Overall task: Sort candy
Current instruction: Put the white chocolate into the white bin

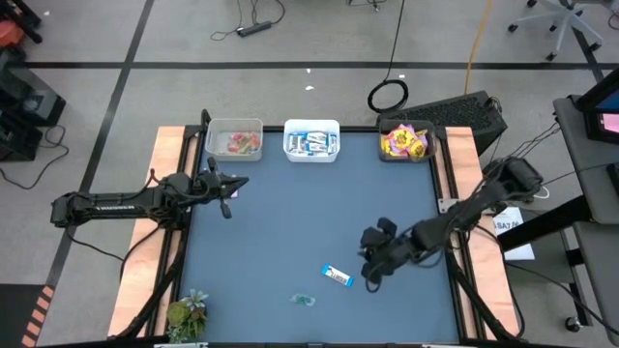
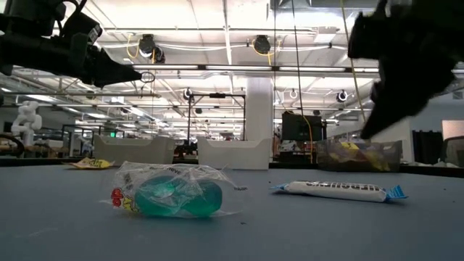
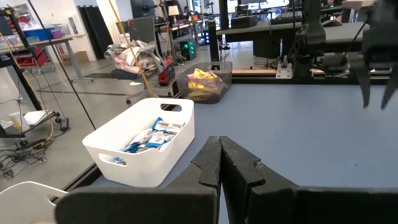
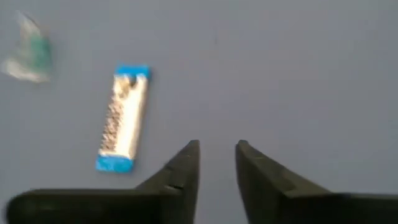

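A blue-and-white candy bar point(image 1: 337, 276) lies flat on the blue mat near the front edge; it also shows in the right wrist view point(image 4: 123, 119) and the low view point(image 2: 337, 191). A clear-greenish wrapped candy point(image 1: 305, 300) lies nearer the front edge, and shows in the low view point(image 2: 174, 194). My right gripper point(image 1: 371, 270) hovers just to the right of the bar. Its fingers are a little apart and empty in the right wrist view point(image 4: 217, 146). My left gripper point(image 1: 230, 188) is shut and held above the mat's far left, near the bins; it shows in the left wrist view point(image 3: 219, 155).
Three bins stand along the far edge: a clear one with red and pink pieces point(image 1: 234, 141), a white one with blue-and-white bars point(image 1: 311, 142), and one with yellow packets point(image 1: 406, 142). A green plant-like thing point(image 1: 187, 311) sits at the front left corner. A yellow packet point(image 2: 93, 164) lies far back on the left.
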Motion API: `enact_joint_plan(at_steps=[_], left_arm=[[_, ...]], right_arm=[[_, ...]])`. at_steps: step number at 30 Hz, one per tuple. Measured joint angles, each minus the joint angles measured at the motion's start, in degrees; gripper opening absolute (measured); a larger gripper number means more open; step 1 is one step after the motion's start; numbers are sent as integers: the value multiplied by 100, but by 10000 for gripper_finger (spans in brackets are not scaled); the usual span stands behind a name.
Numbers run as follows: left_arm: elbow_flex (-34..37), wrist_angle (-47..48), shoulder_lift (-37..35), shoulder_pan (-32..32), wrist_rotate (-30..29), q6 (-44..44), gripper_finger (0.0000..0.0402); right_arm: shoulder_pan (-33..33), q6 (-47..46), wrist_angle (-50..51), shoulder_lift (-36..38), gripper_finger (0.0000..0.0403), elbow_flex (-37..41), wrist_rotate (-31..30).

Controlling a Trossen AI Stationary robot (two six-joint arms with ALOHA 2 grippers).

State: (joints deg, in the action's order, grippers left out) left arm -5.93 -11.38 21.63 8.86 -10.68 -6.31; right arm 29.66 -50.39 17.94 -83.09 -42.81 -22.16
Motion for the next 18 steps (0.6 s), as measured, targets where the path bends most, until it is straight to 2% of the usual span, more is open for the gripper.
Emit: enact_joint_plan(at_steps=[5,9,13,18], left_arm=[[0,-2,0,0,0,-46,7],[0,-9,1,0,-2,-48,7],[0,-11,1,0,-2,-59,7],[0,-21,0,0,-4,-155,7]], right_arm=[[214,-622,-8,-643,171,-45,5],[460,-372,-547,-959,229,-197,2],[666,-152,-1163,-1347,256,-273,-8],[800,-227,-1359,-1867,259,-473,-57]])
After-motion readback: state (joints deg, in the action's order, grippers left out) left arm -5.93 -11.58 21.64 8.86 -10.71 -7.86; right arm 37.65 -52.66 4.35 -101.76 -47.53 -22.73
